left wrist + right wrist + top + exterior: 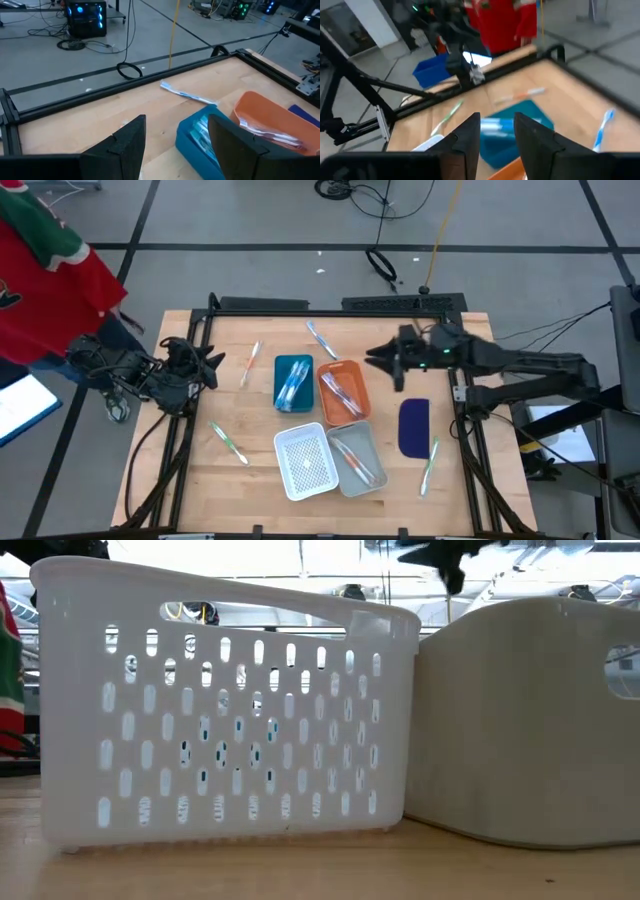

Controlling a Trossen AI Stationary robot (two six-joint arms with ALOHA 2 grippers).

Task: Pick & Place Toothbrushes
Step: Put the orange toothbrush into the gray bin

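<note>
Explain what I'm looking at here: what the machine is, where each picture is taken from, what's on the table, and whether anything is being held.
These are two dark robot arms at a wooden table. One picture looks straight down; one sits at table height, right in front of the white basket and grey tray; the other two ride on the arms' wrists. From above, the left gripper waits open at the left edge, and the right gripper hangs above the table beside the orange tray, fingers apart. Neither holds anything. Four bins sit mid-table: the blue tray, the orange, the grey and the white basket. Toothbrushes lie in the blue, orange and grey ones; others lie loose, like the one near the far edge. A dark blue flat piece lies on the right.
</note>
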